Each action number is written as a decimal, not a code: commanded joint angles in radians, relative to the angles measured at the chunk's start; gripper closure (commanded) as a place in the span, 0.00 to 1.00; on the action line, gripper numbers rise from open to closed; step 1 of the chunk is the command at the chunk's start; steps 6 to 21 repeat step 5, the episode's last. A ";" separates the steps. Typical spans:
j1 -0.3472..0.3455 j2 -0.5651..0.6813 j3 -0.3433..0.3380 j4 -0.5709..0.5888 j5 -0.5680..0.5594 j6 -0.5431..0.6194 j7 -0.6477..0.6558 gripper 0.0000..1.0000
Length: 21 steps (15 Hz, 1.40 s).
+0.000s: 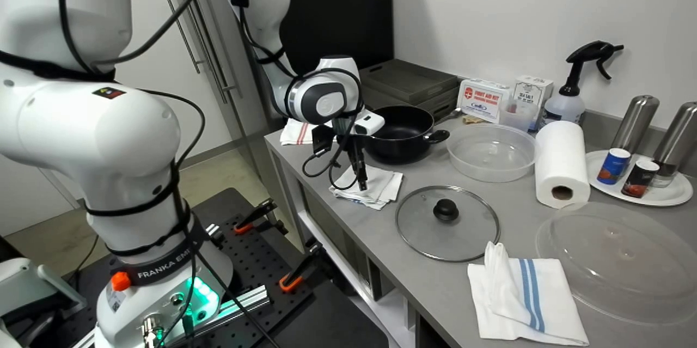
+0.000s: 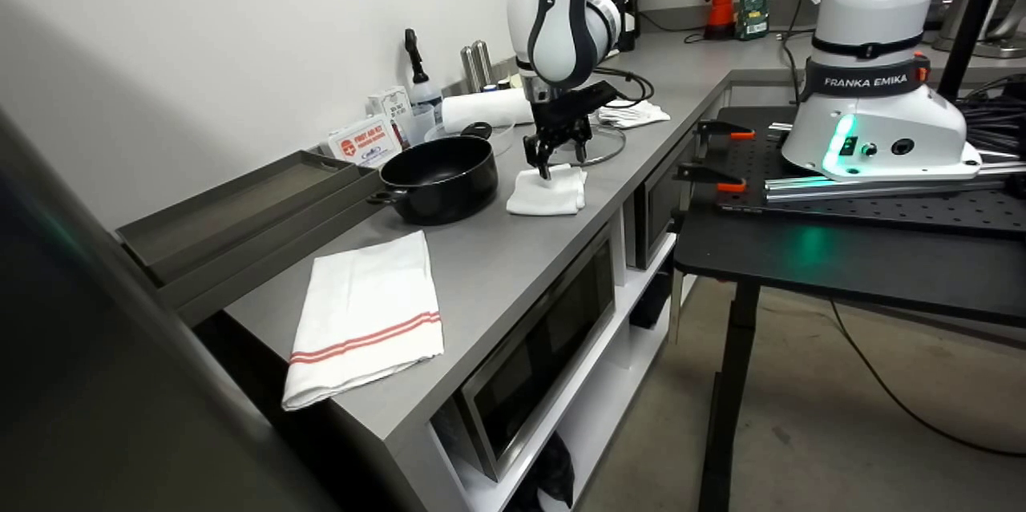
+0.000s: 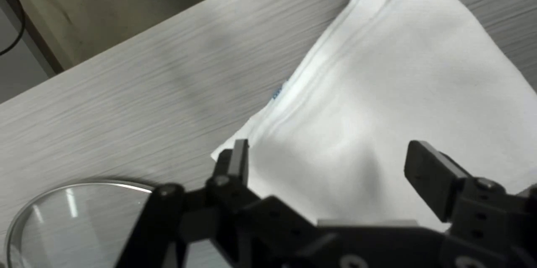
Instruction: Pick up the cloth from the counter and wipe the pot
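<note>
A folded white cloth (image 1: 387,187) lies on the grey counter beside the pot; it also shows in an exterior view (image 2: 545,195) and in the wrist view (image 3: 402,83), with a small blue mark at its edge. My gripper (image 3: 327,148) is open, fingers wide apart over the cloth, nothing between them but the cloth's surface below. In an exterior view the gripper (image 2: 563,163) points down, fingertips at or just above the cloth; I cannot tell whether they touch. The black pot (image 1: 400,149) stands uncovered behind the cloth, also in an exterior view (image 2: 449,191).
A glass lid (image 1: 463,236) lies near the cloth. A blue-striped cloth (image 1: 528,299) and a red-striped cloth (image 2: 369,312) lie on the counter. A clear plastic bowl (image 1: 490,168), paper towel roll (image 1: 561,157) and grey trays (image 2: 240,215) stand around. The counter's front edge is close.
</note>
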<state>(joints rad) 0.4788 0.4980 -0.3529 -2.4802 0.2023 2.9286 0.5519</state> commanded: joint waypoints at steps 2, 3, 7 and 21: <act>-0.041 -0.024 0.035 0.003 -0.038 -0.026 0.025 0.00; -0.046 -0.027 0.040 0.002 -0.038 -0.024 0.023 0.00; -0.056 -0.030 0.051 -0.001 -0.036 -0.020 0.023 0.00; -0.056 -0.030 0.051 -0.001 -0.036 -0.020 0.023 0.00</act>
